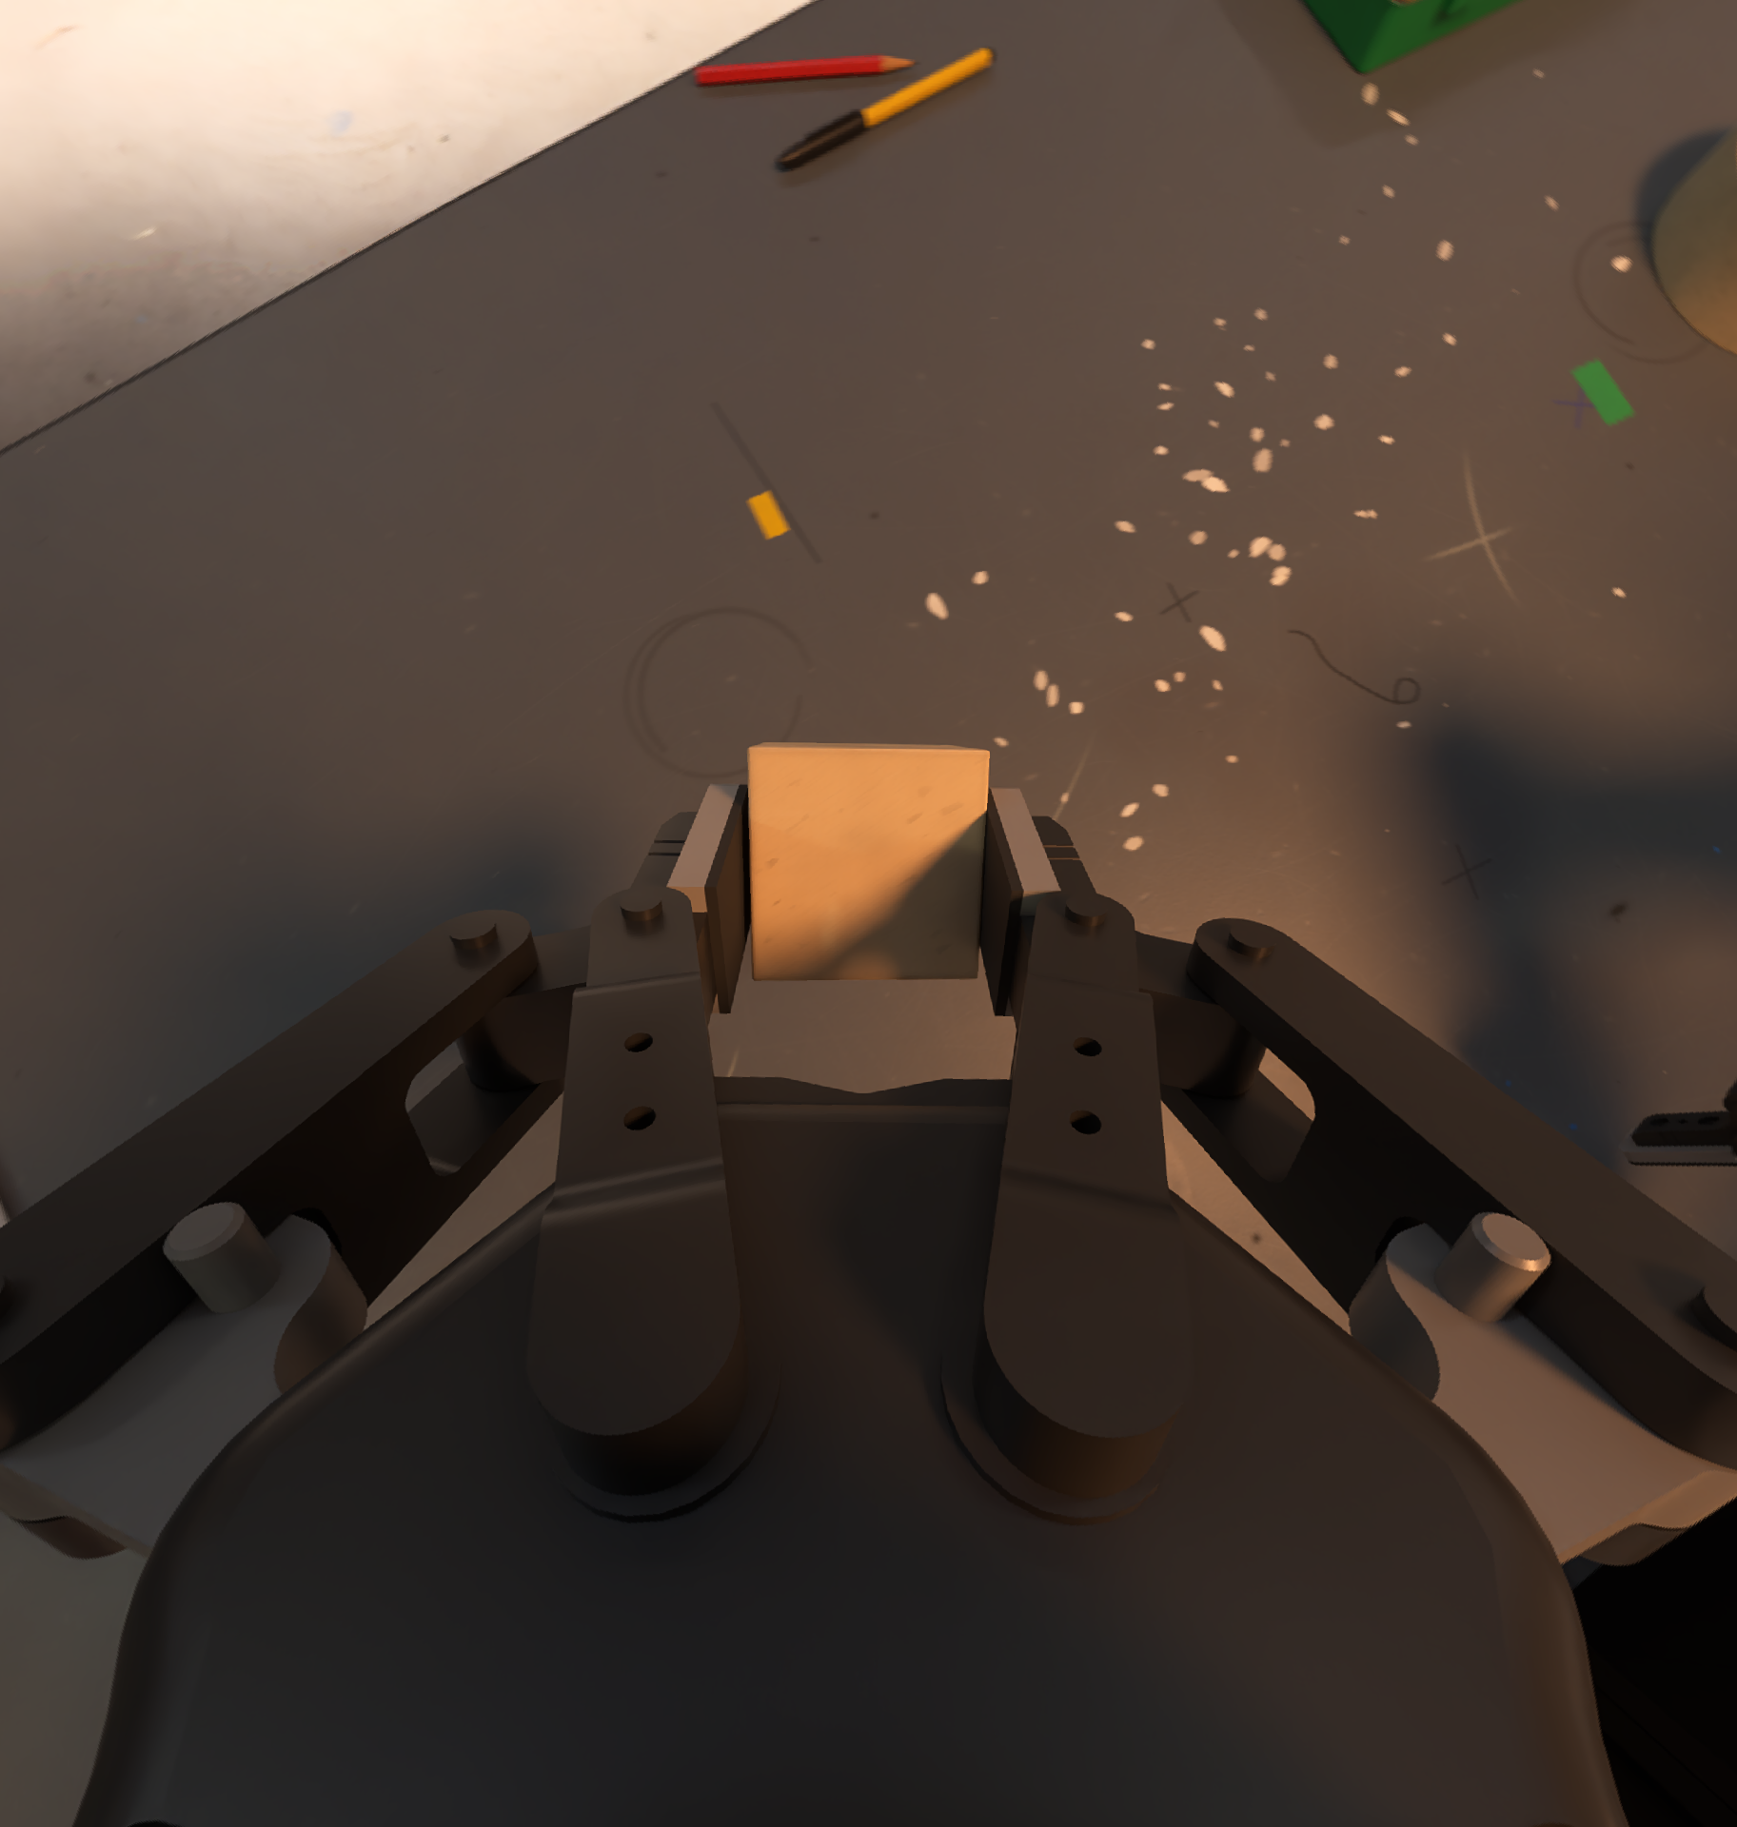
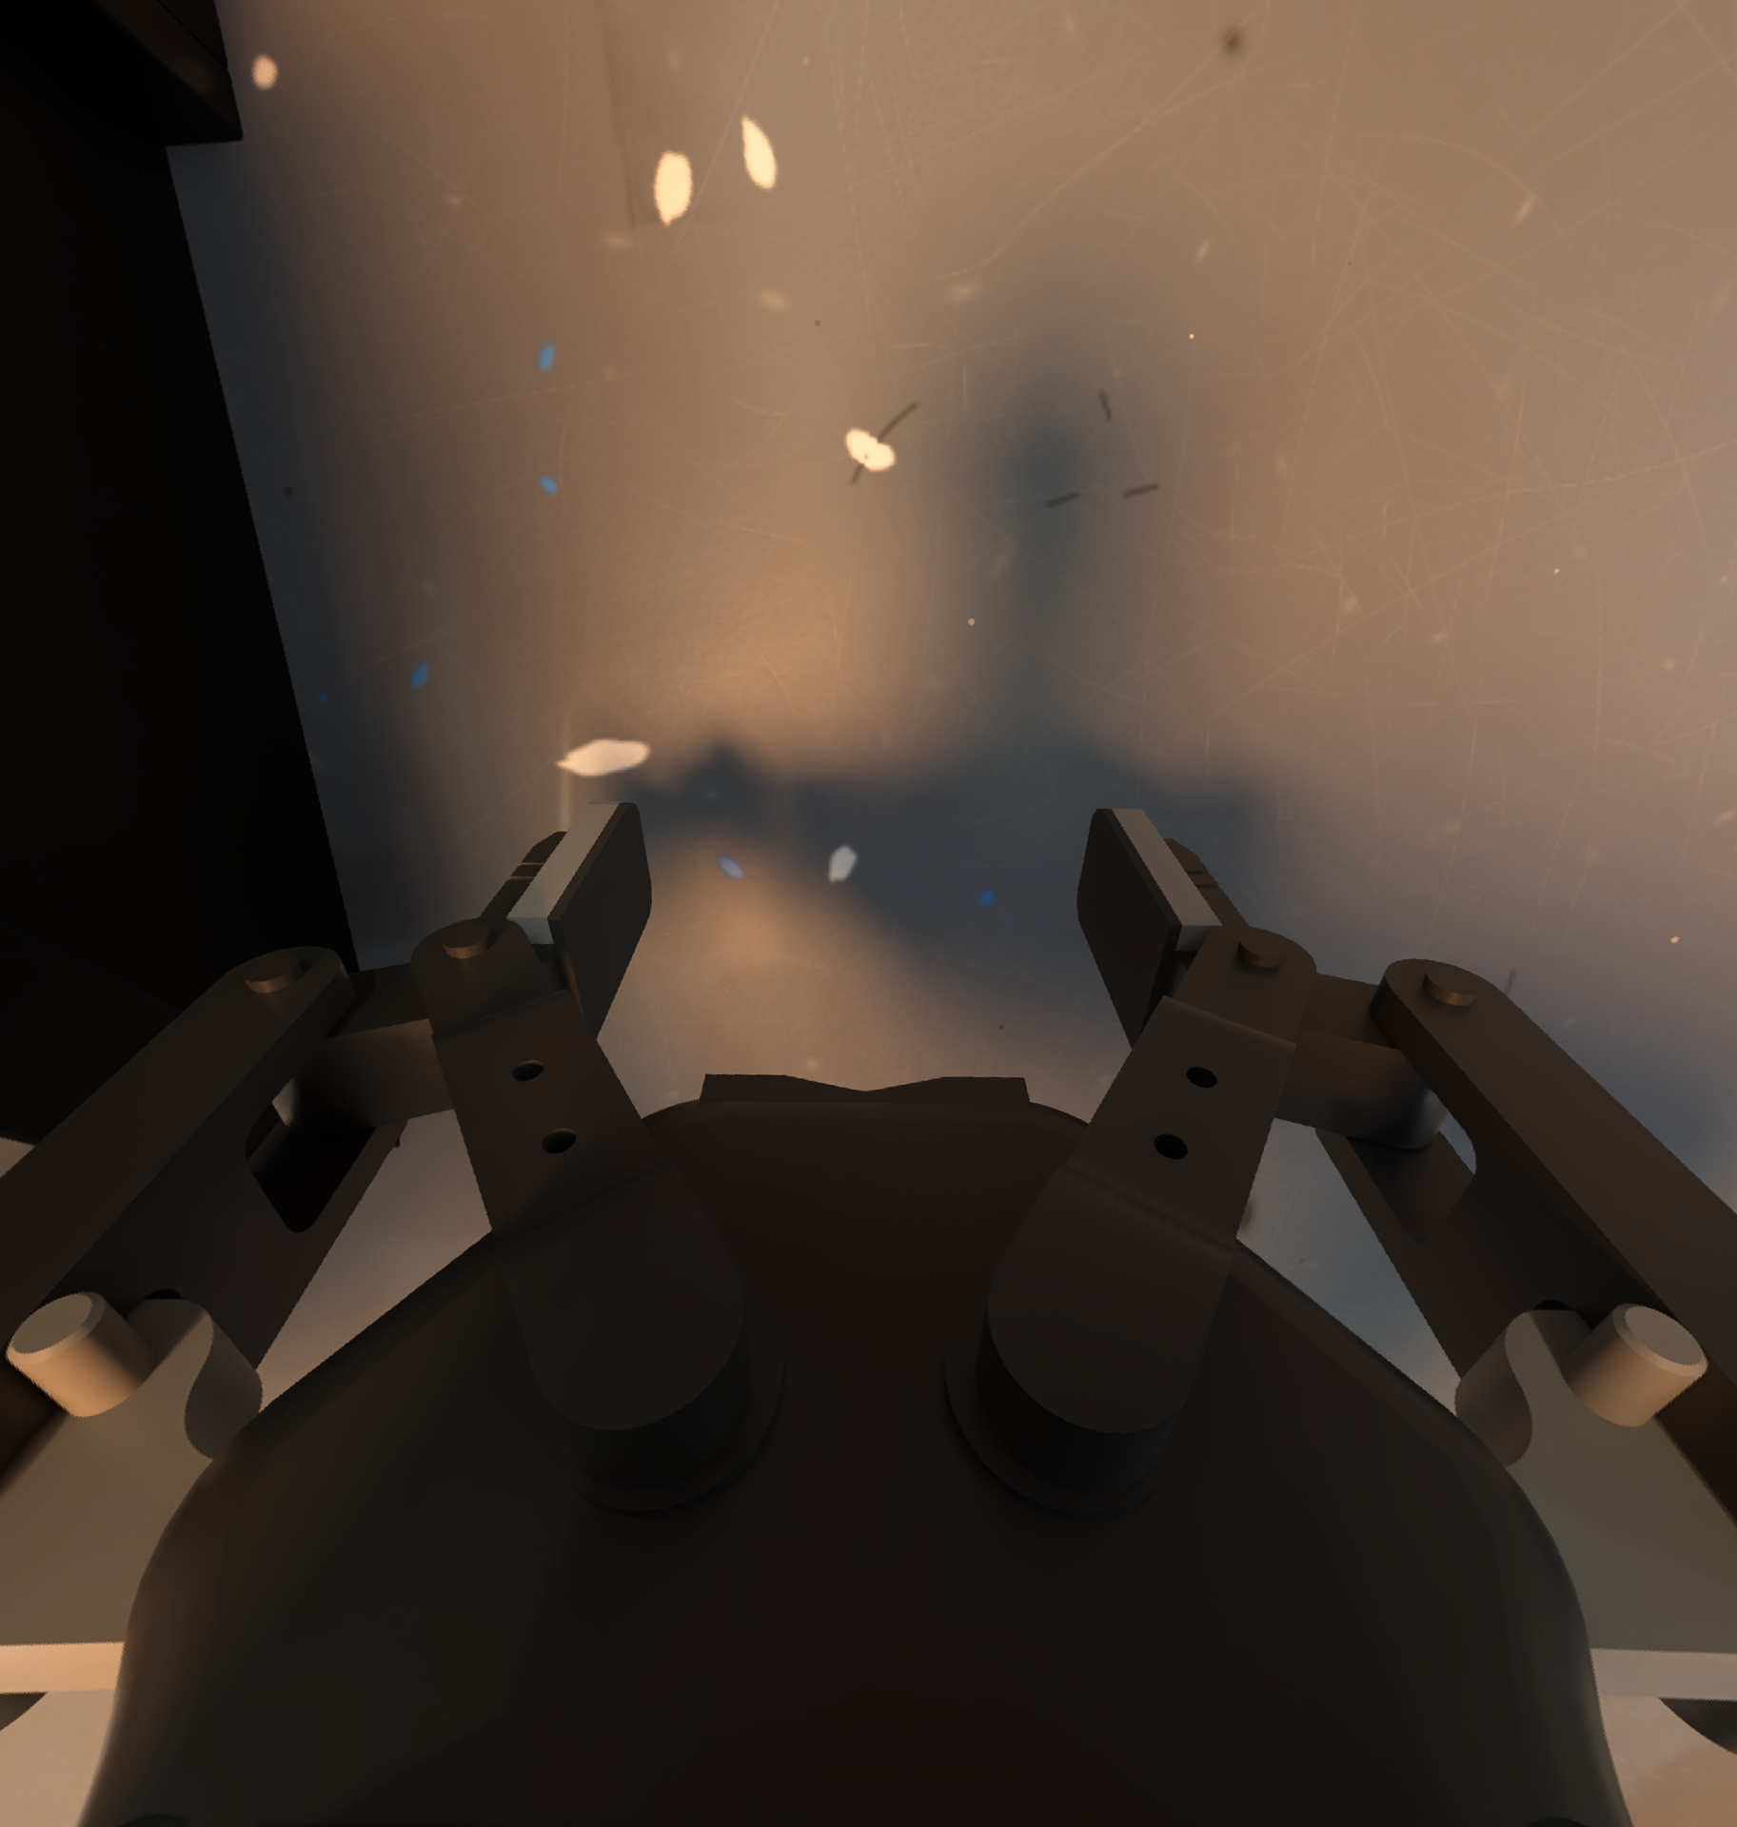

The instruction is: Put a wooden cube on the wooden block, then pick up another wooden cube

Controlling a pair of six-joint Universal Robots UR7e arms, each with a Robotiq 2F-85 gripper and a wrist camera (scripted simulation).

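My left gripper is shut on a pale wooden cube, its two pads pressed against the cube's left and right faces, held above the dark table. My right gripper is open and empty, its fingers spread wide over bare, scratched table surface. No other wooden block and no other cube shows in either view. A dark gripper part shows at the right edge of the left wrist view.
A red pencil and a yellow-and-black marker lie at the far table edge. A green box and a round tan object stand at the far right. A tall dark object fills the left of the right wrist view.
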